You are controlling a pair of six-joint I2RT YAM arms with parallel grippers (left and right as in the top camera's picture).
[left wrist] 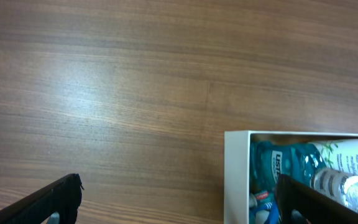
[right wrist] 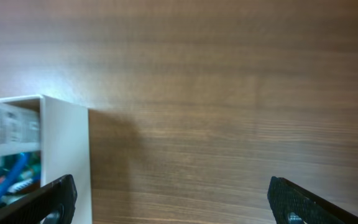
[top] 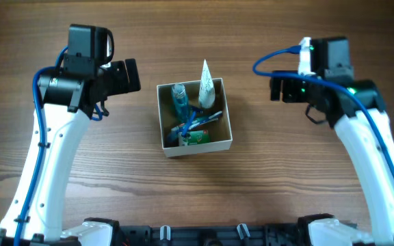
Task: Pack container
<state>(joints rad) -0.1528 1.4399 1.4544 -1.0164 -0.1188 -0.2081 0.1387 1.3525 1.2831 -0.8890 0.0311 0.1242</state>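
The container (top: 229,116) is a small square white-walled box at the table's middle. It holds a blue mouthwash bottle (top: 180,101), a white tube (top: 206,82) standing on end, a blue toothbrush (top: 195,123) and a small green packet (top: 198,137). My left gripper (top: 130,75) is open and empty, left of the box. In the left wrist view (left wrist: 179,199) the box shows at the lower right, with the bottle (left wrist: 291,163) inside. My right gripper (top: 277,89) is open and empty, right of the box. The right wrist view (right wrist: 169,199) shows the box's wall (right wrist: 64,143).
The table is brown wood grain (top: 286,178). The arms' black bases (top: 101,232) sit at the front edge. Nothing else lies on the wood around the box.
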